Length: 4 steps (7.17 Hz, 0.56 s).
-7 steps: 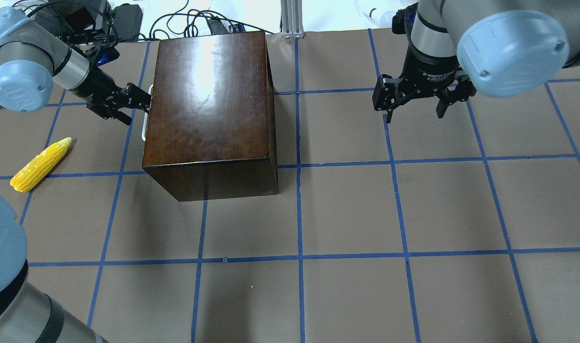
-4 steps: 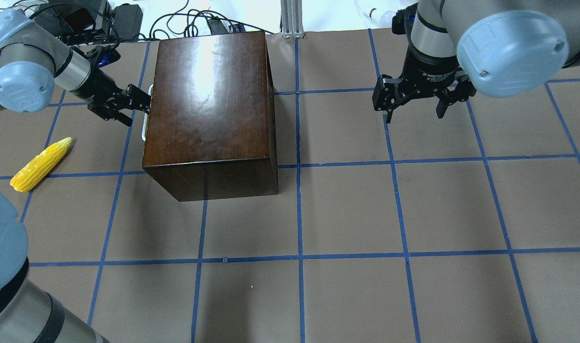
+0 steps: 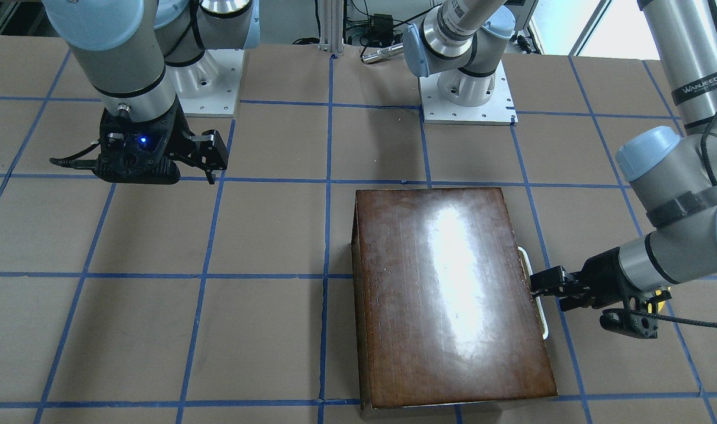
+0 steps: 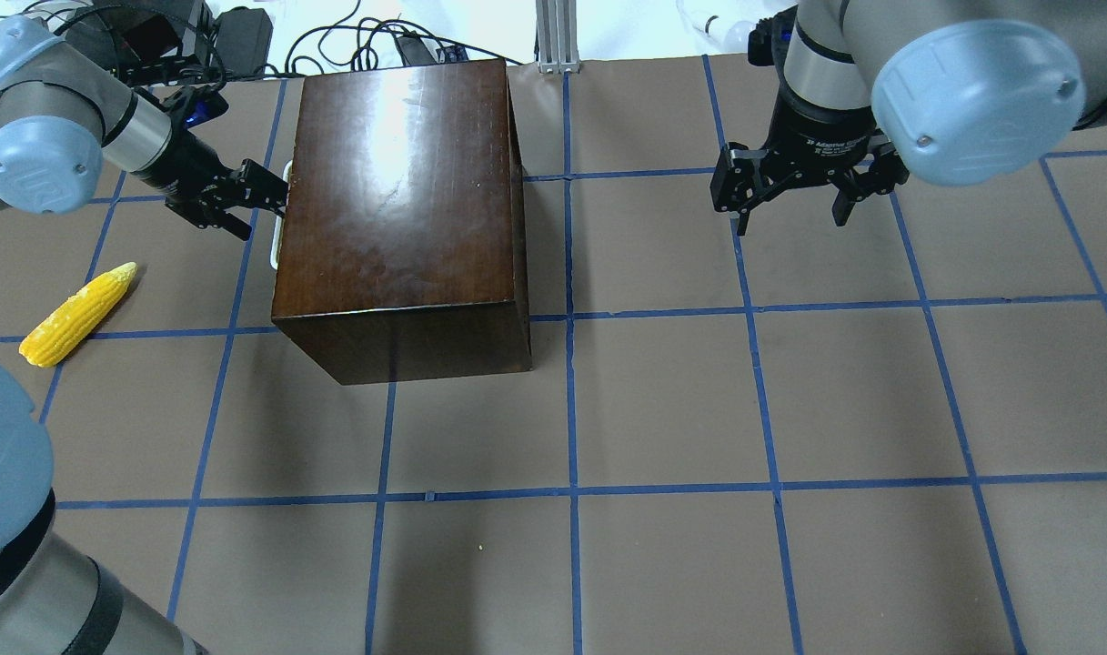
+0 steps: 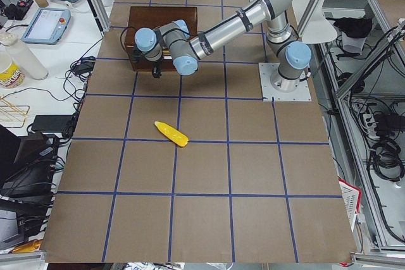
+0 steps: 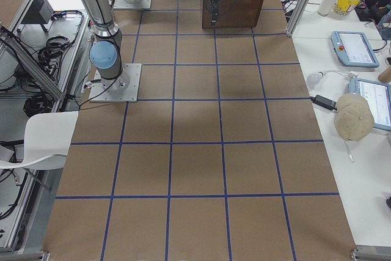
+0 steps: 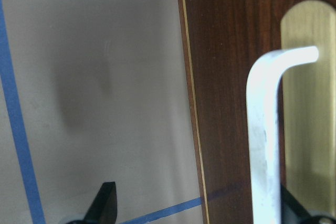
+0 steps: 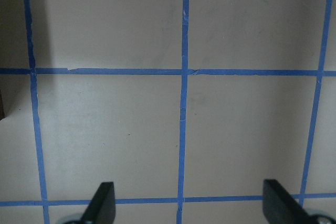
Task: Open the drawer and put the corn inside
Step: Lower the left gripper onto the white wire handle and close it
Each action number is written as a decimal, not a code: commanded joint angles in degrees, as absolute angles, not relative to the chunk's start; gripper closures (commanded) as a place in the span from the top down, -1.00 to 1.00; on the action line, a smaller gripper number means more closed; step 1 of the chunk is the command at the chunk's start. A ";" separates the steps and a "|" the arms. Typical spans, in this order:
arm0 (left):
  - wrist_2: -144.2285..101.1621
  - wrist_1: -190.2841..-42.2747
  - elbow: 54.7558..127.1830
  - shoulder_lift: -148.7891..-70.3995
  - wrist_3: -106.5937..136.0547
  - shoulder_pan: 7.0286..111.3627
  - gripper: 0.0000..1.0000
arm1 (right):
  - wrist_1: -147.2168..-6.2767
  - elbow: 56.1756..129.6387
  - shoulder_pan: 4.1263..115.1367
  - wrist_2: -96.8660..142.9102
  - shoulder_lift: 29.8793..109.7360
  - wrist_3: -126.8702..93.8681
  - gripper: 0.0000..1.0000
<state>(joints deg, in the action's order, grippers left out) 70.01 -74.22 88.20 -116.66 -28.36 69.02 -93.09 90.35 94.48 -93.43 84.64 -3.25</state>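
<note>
Drawer (image 7: 231, 77): sitting closed in the glossy dark-brown box (image 4: 398, 200), its front panel facing the robot's left side. The thin white handle (image 7: 264, 140) is standing out from that panel over a brass-coloured plate (image 7: 310, 108).

Box: resting on the table (image 4: 662, 409), which is carrying brown paper ruled into squares by blue tape (image 4: 572, 409).

Left gripper (image 4: 264, 207): reaching steeply down from the left, close against the drawer front. Its jaws are standing open and straddling the handle. In the left wrist view one jaw is showing just behind the white bar and the other well off to the side, over the table. They are not clamping the handle, and whether the near jaw is touching it cannot be told.

Corn (image 4: 78, 314): lying on its side on the table, to the robot's left of the box and apart from it, nearer the robot than the left gripper. Its tapered tip is pointing towards the box and away from the robot.

Right gripper (image 4: 789, 218): hanging above the table well to the right of the box, pointing down. Its jaws are standing wide open and holding nothing. Taped table squares are showing between them in the right wrist view.
</note>
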 commanded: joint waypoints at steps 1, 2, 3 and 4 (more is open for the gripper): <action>70.05 -74.35 88.07 -116.72 -28.83 68.65 1.00 | -93.08 90.35 94.48 -93.43 84.64 -3.25 1.00; 70.05 -74.36 88.07 -116.72 -29.61 68.29 1.00 | -93.08 90.35 94.48 -93.43 84.73 -3.25 1.00; 70.14 -74.44 88.07 -116.81 -30.40 68.03 1.00 | -93.08 90.35 94.48 -93.43 84.73 -3.25 1.00; 70.14 -74.36 87.98 -116.81 -30.41 68.03 1.00 | -93.16 90.35 94.48 -93.43 84.64 -3.25 1.00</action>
